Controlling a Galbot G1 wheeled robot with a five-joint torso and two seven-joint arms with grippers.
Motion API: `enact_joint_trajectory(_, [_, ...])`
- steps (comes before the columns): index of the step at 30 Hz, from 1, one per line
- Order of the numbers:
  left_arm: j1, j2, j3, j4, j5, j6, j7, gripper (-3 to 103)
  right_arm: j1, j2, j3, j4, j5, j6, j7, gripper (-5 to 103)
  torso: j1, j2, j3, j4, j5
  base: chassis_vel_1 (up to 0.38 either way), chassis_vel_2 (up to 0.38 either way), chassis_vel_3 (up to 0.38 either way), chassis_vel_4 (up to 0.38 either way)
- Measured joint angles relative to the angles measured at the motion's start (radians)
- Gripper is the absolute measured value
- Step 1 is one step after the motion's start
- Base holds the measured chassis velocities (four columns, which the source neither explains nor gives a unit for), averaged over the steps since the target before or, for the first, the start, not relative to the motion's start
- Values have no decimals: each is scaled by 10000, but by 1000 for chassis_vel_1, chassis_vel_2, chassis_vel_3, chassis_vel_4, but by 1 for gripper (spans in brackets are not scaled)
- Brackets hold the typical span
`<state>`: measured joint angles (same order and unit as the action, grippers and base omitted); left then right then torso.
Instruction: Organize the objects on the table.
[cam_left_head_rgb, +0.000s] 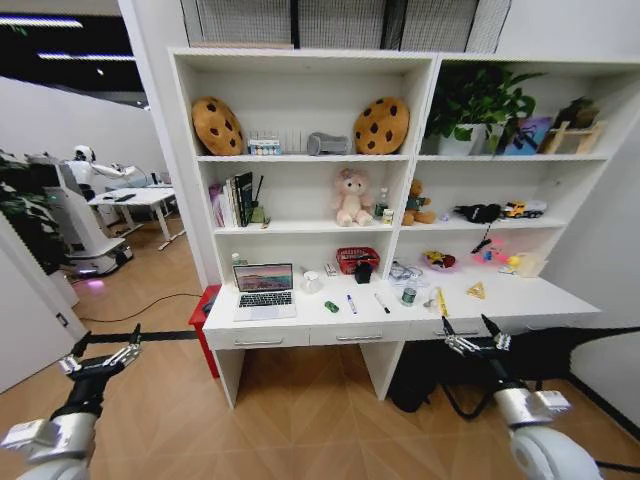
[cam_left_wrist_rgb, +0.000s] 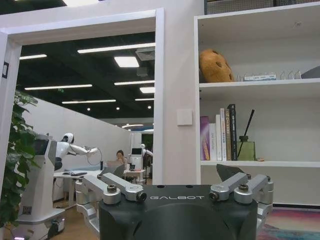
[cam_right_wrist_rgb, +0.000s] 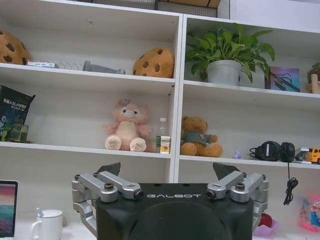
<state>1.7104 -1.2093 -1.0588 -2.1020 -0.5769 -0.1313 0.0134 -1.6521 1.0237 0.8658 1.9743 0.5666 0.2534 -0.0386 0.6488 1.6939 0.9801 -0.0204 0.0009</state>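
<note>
1. Head view: the white desk (cam_left_head_rgb: 520, 300) carries an open silver laptop (cam_left_head_rgb: 264, 290), a white mug (cam_left_head_rgb: 311, 283), a blue marker (cam_left_head_rgb: 351, 304), a black marker (cam_left_head_rgb: 382, 303) and a yellow ruler (cam_left_head_rgb: 441, 301).
2. The left gripper (cam_left_head_rgb: 103, 352) and right gripper (cam_left_head_rgb: 476, 335) hang short of the desk, fingers spread wide, holding nothing.
3. The laptop looks heavy and hinge-fragile; its base edges seem the safest hold.
4. The markers look light, smooth and prone to rolling; mid-barrel suits best.
</note>
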Motion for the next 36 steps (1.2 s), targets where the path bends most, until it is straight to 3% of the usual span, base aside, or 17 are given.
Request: enact_joint_trajectory(36, [52,-209,-11,74,190,-135,44,100,-61,134,-108,-24,-13,73,-174,100,0,-1,0,2,0,0,0,0,0])
